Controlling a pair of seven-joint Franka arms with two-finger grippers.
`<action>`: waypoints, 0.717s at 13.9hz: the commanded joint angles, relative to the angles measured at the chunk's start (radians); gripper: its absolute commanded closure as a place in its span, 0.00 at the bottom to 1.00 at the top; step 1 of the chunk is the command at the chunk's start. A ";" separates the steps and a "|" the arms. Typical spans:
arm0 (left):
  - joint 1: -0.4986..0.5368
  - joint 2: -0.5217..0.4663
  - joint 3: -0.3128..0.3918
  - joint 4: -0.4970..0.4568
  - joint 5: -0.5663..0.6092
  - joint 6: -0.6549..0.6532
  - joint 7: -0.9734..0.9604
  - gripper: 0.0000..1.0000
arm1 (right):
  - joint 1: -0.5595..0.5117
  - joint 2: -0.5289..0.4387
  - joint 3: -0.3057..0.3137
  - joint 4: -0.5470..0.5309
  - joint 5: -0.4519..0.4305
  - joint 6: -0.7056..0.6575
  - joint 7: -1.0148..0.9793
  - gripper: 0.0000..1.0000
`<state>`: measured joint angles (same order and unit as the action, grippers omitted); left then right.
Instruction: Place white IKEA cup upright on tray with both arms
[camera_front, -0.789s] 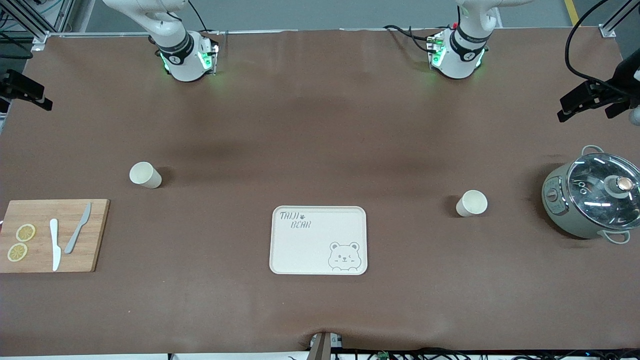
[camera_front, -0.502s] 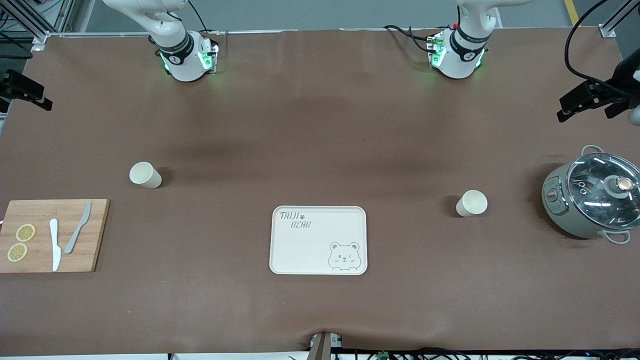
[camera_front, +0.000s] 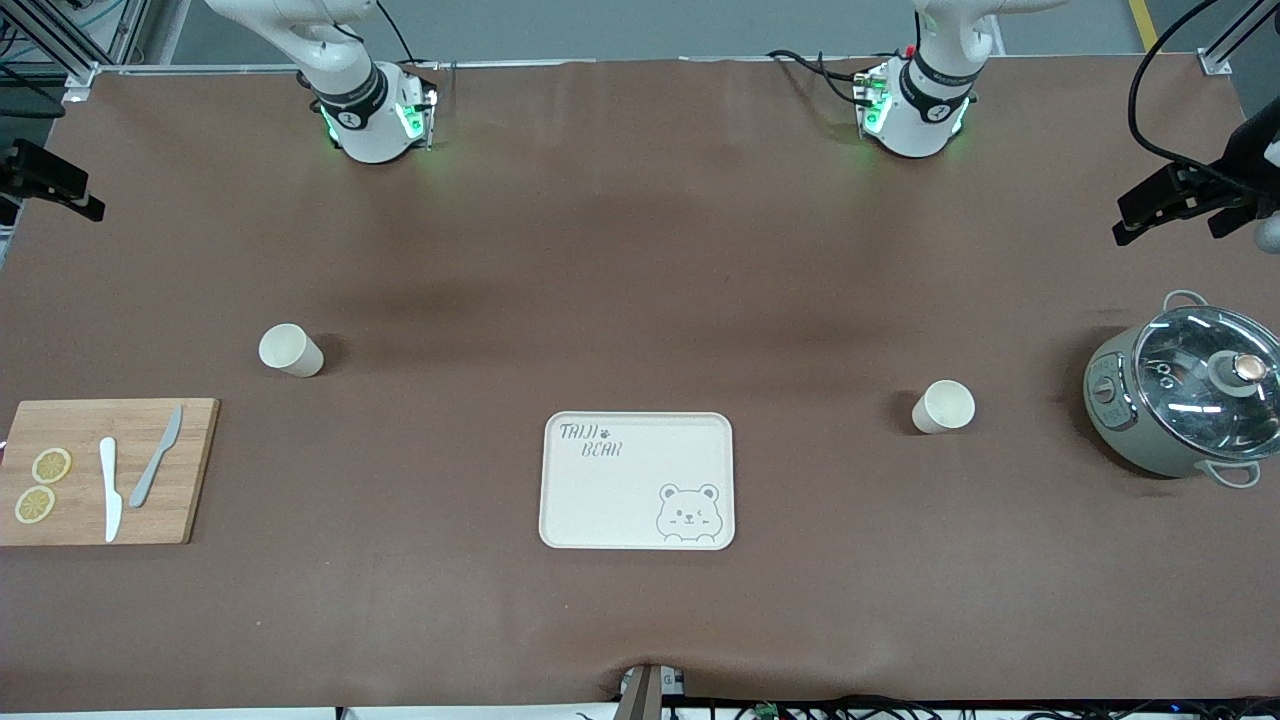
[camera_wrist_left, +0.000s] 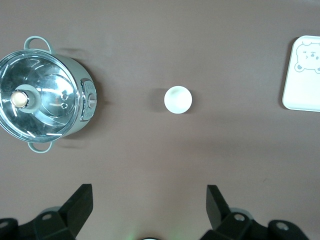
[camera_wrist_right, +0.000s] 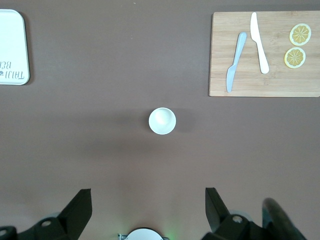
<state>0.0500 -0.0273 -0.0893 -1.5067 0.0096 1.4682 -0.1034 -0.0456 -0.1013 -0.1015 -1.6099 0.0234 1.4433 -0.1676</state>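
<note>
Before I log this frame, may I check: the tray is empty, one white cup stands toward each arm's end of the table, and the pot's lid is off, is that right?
Not quite: the pot has its glass lid on, as the front and left wrist views show. The rest holds: the tray is empty, with one cup toward the left arm's end and the other cup toward the right arm's end.

The tray (camera_front: 637, 481) lies between two cups (camera_front: 290, 350) (camera_front: 942, 406), nearer the camera.
</note>
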 joint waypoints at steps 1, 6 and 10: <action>0.001 0.006 -0.003 0.017 -0.016 -0.006 -0.006 0.00 | -0.008 0.000 0.006 0.004 -0.011 -0.006 0.010 0.00; -0.007 0.017 -0.003 0.017 -0.017 -0.008 -0.003 0.00 | -0.010 0.000 0.006 0.004 -0.011 -0.006 0.010 0.00; -0.018 0.090 -0.006 0.005 -0.036 -0.008 -0.006 0.00 | -0.010 0.000 0.006 0.004 -0.011 -0.008 0.010 0.00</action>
<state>0.0372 0.0211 -0.0950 -1.5126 0.0068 1.4679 -0.1034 -0.0457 -0.1012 -0.1019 -1.6101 0.0233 1.4431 -0.1675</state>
